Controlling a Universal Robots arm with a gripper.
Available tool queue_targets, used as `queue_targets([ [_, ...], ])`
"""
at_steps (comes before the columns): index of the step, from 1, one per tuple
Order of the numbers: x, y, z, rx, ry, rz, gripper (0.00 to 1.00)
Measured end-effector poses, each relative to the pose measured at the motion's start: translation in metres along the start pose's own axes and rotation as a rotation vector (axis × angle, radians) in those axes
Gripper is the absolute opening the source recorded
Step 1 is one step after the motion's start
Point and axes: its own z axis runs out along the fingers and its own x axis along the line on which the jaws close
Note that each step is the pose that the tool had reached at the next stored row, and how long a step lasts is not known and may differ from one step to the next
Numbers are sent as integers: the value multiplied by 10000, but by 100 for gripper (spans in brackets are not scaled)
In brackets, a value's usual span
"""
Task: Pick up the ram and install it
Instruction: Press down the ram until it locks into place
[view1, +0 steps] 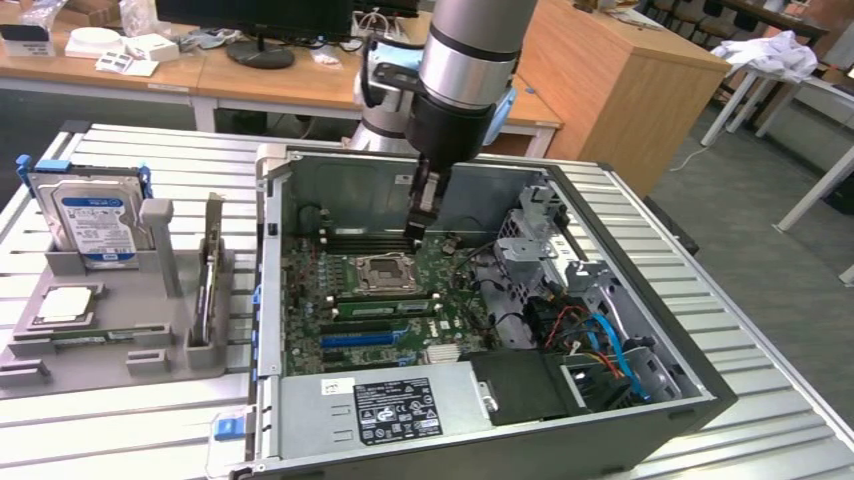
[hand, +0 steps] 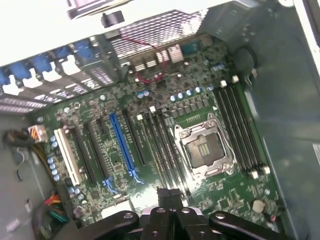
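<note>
1. In the exterior view, an open computer case (view1: 667, 400) lies on a slatted metal tabletop (view1: 120, 440), filling the centre and right of the frame.
2. The robot arm (view1: 467, 70) comes down from the top centre. Its gripper (view1: 419, 228) hangs inside the case, above the motherboard (view1: 387, 300), close to the dark memory slots (view1: 360, 240) at the upper centre.
3. The gripper's fingers are pressed together. Nothing is pinched between them.
4. In the wrist view, the gripper (hand: 169, 197) sits at the bottom centre, with the empty processor socket (hand: 202, 147) at centre right and a blue expansion slot (hand: 122, 142) at centre left.
5. A green ram (view1: 380, 307) stick appears seated in a slot just below the socket, at the exterior view's centre.
6. At the exterior view's left, a grey holder (view1: 120, 330) carries a blue-labelled hard drive (view1: 96, 215).
7. Judged good practice here: keep the stick parallel to its slot and press straight down evenly, so both end clips engage.
</note>
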Motion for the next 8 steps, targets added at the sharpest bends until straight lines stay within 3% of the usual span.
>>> queue_targets([
  [8,0,0,2,68,-40,1447,11],
])
